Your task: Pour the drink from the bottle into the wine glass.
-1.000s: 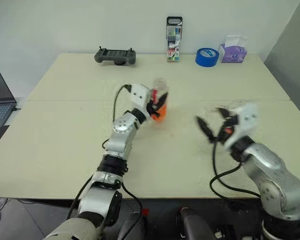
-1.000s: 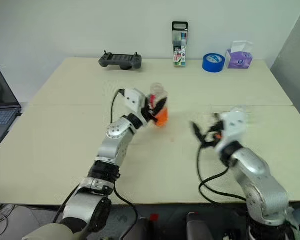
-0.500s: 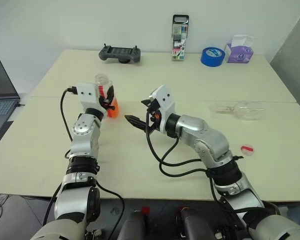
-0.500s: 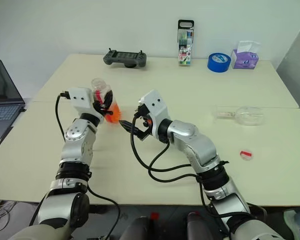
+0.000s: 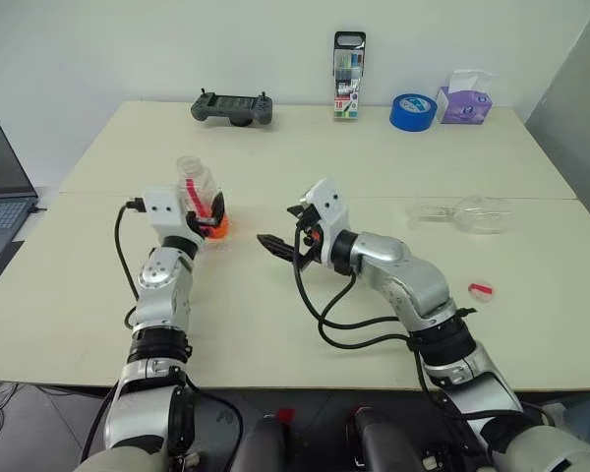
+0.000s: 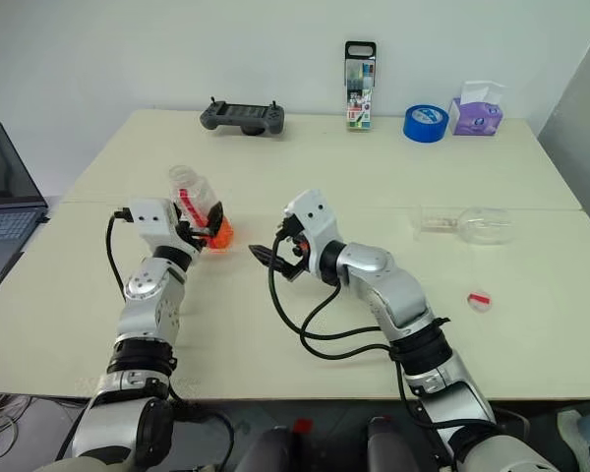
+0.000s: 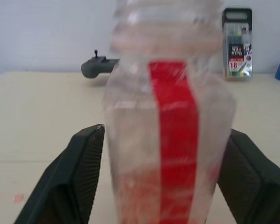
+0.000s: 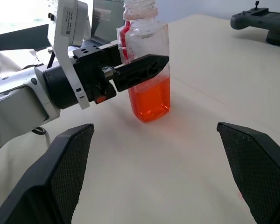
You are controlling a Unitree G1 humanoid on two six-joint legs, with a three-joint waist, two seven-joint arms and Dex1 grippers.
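Observation:
The bottle [image 5: 196, 189] is uncapped, with the orange-red drink [image 8: 150, 99] low inside, and its base is on the table's left half. My left gripper [image 5: 208, 210] is opening around the bottle, one black finger [image 7: 79, 172] on each side. To its right, my right gripper [image 5: 278, 228] stands open and points at the bottle with nothing between its fingers. The wine glass [image 5: 464, 212] lies on its side on the table's right half, away from both grippers.
A small red-and-white cap [image 5: 481, 289] lies near the right front. Along the table's back edge stand a game controller [image 5: 231, 106], a marker pack [image 5: 347, 77], a blue tape roll [image 5: 409, 111] and a purple tissue pack [image 5: 459, 98]. A laptop [image 5: 0, 187] sits off the left edge.
My left gripper carried the bottle from the table's middle leftward and down onto the table. My right arm swung from the right to the middle, still open.

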